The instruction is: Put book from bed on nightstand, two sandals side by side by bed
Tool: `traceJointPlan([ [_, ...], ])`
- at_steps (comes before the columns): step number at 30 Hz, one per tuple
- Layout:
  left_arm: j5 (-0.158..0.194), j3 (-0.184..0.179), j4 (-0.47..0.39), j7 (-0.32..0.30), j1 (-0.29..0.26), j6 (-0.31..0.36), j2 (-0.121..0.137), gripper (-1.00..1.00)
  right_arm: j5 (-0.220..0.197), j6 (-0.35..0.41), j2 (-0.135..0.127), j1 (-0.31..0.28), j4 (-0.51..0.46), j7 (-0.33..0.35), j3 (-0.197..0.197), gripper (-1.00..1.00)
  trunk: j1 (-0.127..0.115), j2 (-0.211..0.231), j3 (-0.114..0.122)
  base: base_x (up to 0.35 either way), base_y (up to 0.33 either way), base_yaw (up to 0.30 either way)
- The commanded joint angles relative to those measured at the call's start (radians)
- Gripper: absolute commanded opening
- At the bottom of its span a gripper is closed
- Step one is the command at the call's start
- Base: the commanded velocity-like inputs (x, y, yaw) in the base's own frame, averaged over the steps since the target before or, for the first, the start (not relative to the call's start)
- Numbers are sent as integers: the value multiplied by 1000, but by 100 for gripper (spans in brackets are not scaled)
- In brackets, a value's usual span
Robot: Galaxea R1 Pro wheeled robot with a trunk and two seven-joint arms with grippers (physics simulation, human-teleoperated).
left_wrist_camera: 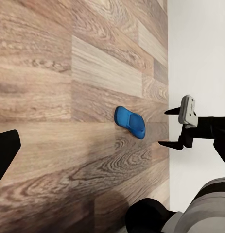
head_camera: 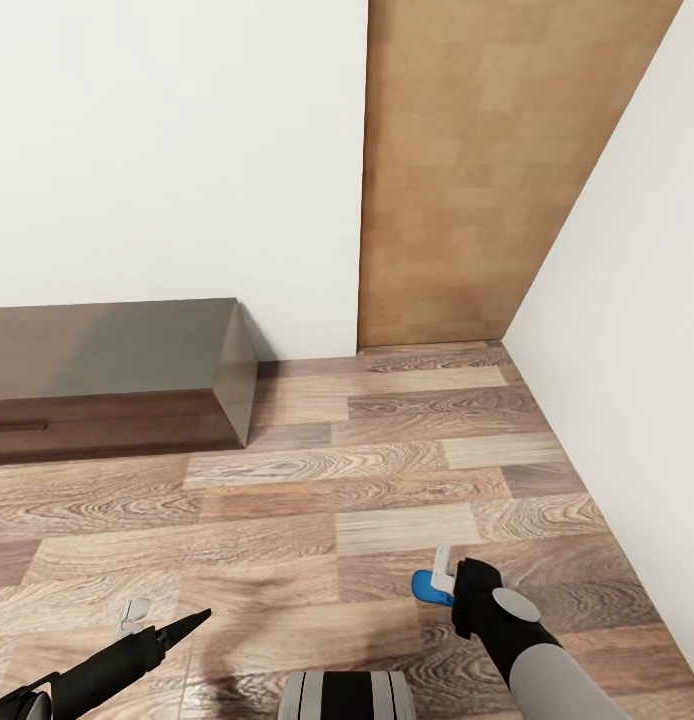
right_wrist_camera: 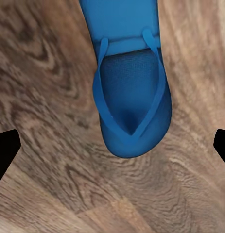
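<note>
Wood-plank floor (head_camera: 317,500), brown grain, meets white walls and a tan wood panel (head_camera: 467,170) at the far corner. One blue sandal (right_wrist_camera: 129,82) lies flat on the floor near the right wall edge, directly below the right gripper (head_camera: 439,580); its black fingertips (right_wrist_camera: 5,153) are spread wide, either side of the rounded toe, not touching it. Thin thong straps form a V; textured footbed, no readable writing. Left gripper (head_camera: 187,625) hangs over bare planks, well apart from the sandal; cannot tell its state. Dark-brown glossy low cabinet (head_camera: 107,375) sits against the far wall.
</note>
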Motion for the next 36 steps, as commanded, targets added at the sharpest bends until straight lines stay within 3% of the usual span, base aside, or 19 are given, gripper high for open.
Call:
traceJointPlan([
  [1,4,0,0,-2,0,10,0,100,7,3,0,0,-2,7,4,100,0,0,-1,0,0,0],
  [13,4,0,0,-2,0,10,0,100,7,3,0,0,-2,6,5,100,0,0,-1,0,0,0],
  [19,4,0,0,-2,0,11,0,100,8,3,0,0,-2,6,5,100,3,-2,-24,0,0,0],
  [36,5,2,0,-2,0,10,0,100,8,2,0,0,-2,6,5,100,3,-2,-24,3,0,0],
])
